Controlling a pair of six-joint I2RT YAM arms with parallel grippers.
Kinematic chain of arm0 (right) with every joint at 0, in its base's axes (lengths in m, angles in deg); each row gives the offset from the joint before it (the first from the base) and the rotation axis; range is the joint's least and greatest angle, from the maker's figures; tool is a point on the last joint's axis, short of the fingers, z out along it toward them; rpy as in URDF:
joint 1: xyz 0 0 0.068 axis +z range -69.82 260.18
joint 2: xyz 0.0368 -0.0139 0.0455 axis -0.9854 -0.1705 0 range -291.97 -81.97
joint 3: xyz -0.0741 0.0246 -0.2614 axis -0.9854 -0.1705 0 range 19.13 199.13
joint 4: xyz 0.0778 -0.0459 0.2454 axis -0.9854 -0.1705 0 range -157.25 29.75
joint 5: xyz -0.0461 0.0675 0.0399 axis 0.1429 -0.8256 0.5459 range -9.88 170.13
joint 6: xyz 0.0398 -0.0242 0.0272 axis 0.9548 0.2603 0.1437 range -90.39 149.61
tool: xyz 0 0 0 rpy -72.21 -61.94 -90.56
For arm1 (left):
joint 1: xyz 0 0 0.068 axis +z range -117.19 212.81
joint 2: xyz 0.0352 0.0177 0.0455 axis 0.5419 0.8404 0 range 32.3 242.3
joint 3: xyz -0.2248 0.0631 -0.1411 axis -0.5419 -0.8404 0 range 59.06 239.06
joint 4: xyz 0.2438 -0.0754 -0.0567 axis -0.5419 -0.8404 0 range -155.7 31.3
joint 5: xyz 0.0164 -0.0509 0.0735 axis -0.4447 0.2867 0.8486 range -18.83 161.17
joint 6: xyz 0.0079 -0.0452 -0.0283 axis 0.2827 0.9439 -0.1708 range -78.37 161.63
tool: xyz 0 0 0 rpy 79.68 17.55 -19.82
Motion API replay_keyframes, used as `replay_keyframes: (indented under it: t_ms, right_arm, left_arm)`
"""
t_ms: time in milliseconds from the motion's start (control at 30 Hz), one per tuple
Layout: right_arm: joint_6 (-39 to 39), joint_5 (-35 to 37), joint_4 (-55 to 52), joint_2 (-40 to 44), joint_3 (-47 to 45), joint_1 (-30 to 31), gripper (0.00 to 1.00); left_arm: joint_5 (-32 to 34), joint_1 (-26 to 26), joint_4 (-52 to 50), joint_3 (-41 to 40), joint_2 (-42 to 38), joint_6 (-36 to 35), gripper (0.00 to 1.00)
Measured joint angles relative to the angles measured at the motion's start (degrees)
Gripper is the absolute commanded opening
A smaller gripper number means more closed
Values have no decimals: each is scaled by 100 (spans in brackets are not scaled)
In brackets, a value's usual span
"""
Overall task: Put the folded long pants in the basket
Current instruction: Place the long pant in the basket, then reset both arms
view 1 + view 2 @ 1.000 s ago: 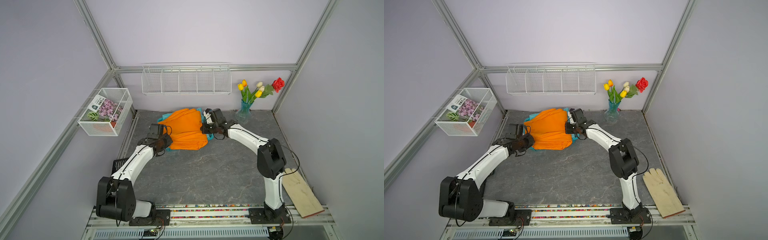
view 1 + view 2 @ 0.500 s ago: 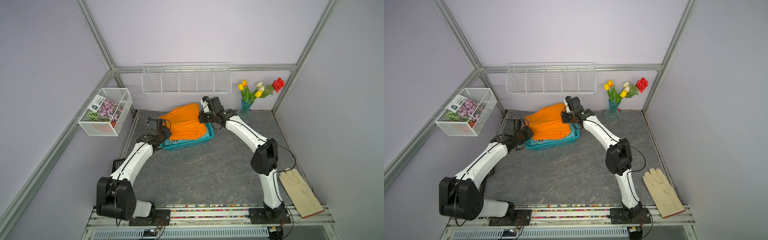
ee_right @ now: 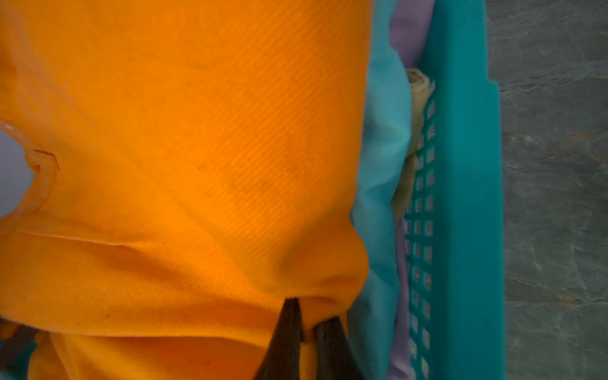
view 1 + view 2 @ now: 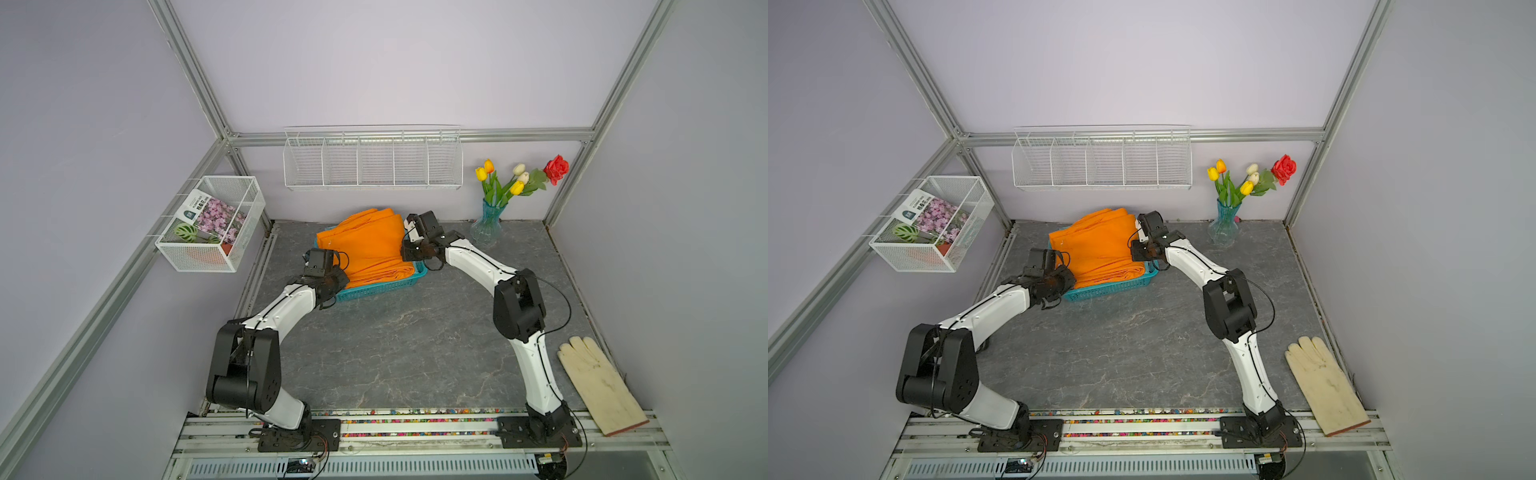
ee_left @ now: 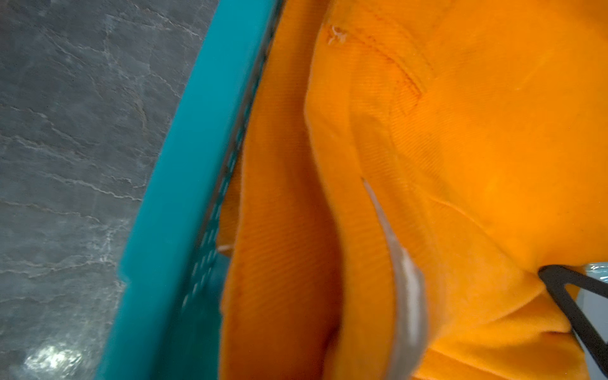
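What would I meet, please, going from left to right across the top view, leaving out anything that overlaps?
white wire basket on the side wall → orange pants → blue vase of flowers → cream glove

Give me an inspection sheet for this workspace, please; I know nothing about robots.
Surface: grey stone-look table top, no spills seen.
Job's things: orange pants lie on top in the turquoise basket; teal pants, lilac pants and khaki pants sit beneath.
Clutter: cream glove near the right arm's base; vase of flowers by the back wall.
Grippers: left gripper pinching the orange cloth; right gripper pinching the orange edge.
Cables: black cable loops off the right arm.
Surroundings: wire rack on the back wall; wire basket on the side wall.
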Motion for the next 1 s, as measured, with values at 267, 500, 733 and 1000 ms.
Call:
replay_keyframes:
  t_ms: [267,500,733,1000]
  right_arm:
    - [-422,544,-380,1215,-529,-219,85]
    - [-809,1652,527,4140,-2938,-291,98]
    - [-1502,3318,2990,6389,-7110,-476,98]
    - [-2168,4730,4301,6398,-8821,-1519,98]
  left_arm:
    - [442,125,-1137,328,-1703,63,100]
    - [1187,125,-682,-33,-3591,-511,100]
    - [3189,136,1895,-3351,-4887,-1523,100]
    - [4229,647,4096,-4459,-3259,-2299,100]
